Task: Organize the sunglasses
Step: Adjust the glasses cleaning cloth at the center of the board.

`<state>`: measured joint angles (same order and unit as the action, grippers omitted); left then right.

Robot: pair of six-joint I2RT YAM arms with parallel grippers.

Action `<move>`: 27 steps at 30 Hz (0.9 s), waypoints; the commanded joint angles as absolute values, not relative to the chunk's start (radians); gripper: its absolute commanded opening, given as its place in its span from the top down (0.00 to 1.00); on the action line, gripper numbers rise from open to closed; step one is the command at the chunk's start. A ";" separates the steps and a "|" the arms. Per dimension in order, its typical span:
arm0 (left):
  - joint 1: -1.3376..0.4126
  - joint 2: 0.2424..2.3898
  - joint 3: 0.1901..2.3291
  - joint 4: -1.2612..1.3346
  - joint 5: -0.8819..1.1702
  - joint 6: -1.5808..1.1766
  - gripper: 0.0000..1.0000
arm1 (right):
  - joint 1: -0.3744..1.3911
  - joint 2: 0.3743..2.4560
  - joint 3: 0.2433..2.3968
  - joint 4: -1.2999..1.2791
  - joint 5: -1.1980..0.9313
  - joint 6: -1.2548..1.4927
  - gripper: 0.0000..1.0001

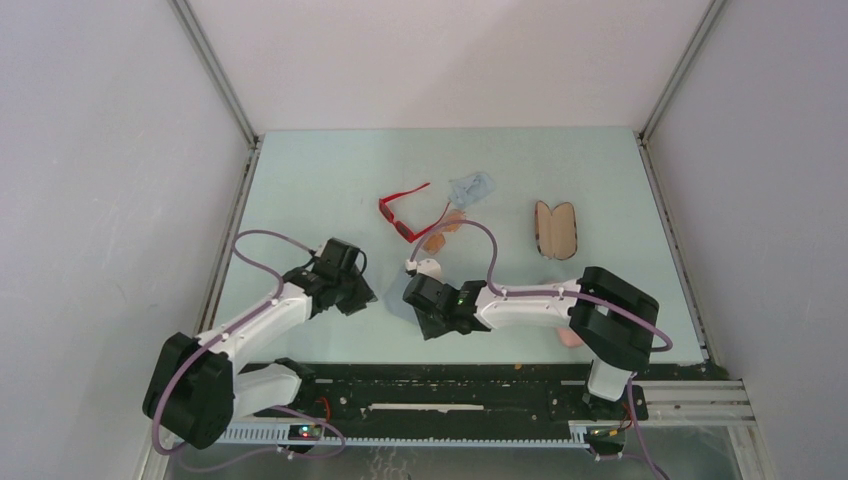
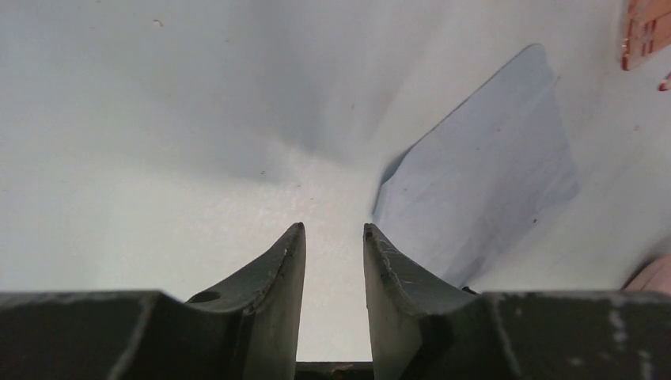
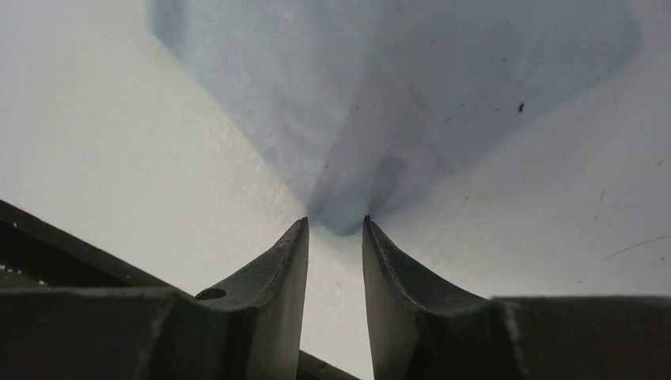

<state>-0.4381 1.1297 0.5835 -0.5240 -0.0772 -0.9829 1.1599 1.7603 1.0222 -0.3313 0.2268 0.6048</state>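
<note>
Top external view shows the bright red plastic-framed sunglasses (image 1: 397, 222), front running diagonally, and the slim orange-lensed pair (image 1: 447, 226) side by side just beyond the right gripper (image 3: 334, 226), farther from the left gripper (image 2: 334, 229); both grippers stand narrowly parted, holding nothing.

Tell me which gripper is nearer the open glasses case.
Right. The right gripper sits left of the open glasses case, slightly nearer the robot; the left gripper lies farther left, beyond the right one.
</note>
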 commanded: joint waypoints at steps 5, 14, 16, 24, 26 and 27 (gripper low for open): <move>-0.420 1.150 0.634 -0.543 -0.093 -0.953 0.63 | 1.168 1.830 1.050 -0.338 0.301 0.596 0.68; -0.435 1.150 0.633 -0.517 -0.061 -0.908 0.66 | 1.167 1.748 1.003 -0.362 0.343 0.604 1.00; -0.446 1.134 0.635 -0.518 -0.057 -0.902 0.66 | 1.163 1.728 0.976 -0.373 0.339 0.601 1.00; -0.499 1.148 0.647 -0.541 -0.048 -0.882 0.64 | 1.096 1.579 0.798 -0.368 0.287 0.572 0.91; -0.525 1.167 0.654 -0.544 -0.047 -0.882 0.63 | 1.090 1.535 0.780 -0.385 0.273 0.568 0.73; -0.541 1.175 0.657 -0.544 -0.048 -0.883 0.62 | 1.087 1.510 0.773 -0.399 0.270 0.570 0.66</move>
